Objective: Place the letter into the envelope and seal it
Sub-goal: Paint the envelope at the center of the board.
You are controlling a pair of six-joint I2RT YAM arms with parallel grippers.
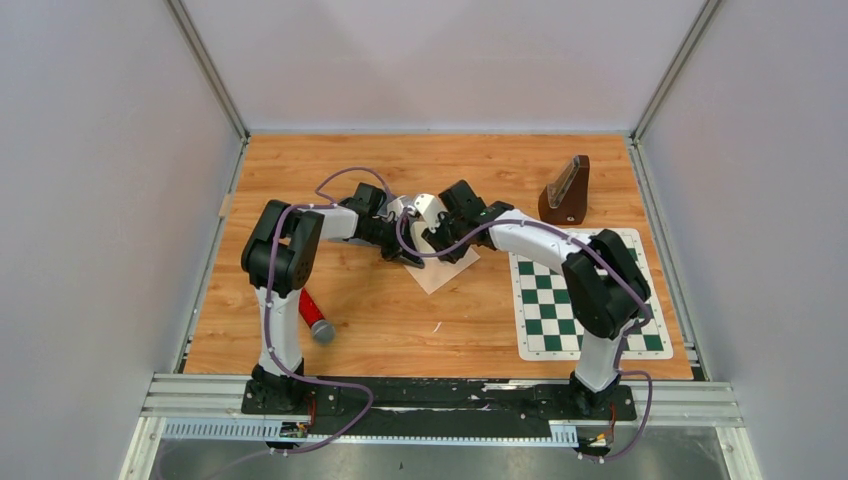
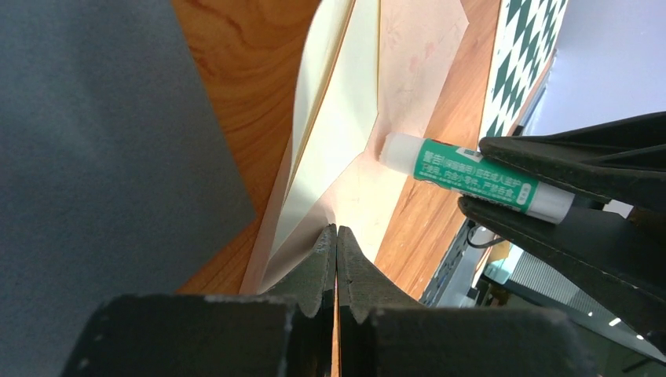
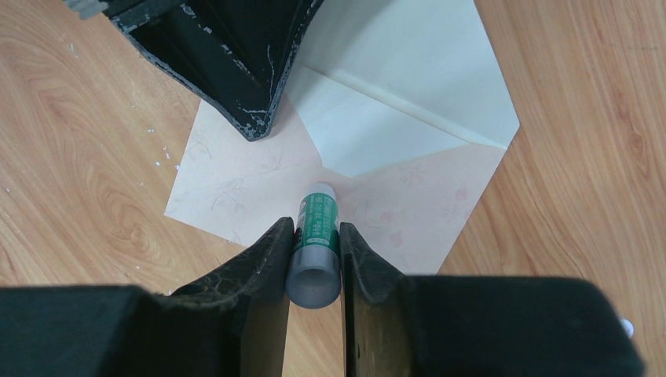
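Gluing step: your right gripper (image 3: 316,229) clamps a glue stick (image 2: 471,177), tip aimed at the open envelope (image 3: 377,204)
The envelope lies flat with its flap (image 3: 408,86) open, chessboard mat (image 1: 585,300) just right of it. Your left gripper (image 2: 336,236), jaws shut, presses on it beside the flap fold. No letter shows; likely already inside. Next, draw the stick along the flap edge, then fold it down

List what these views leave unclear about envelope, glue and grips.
- Letter: in no view; the envelope may hide it.
- Glue stick tip: right wrist view, the stick's body hides any contact with the paper.
- Left gripper: left wrist view, its shut fingertips hide whether they pinch the envelope's edge.
- Top view: the arms cover both grips and most of the envelope.
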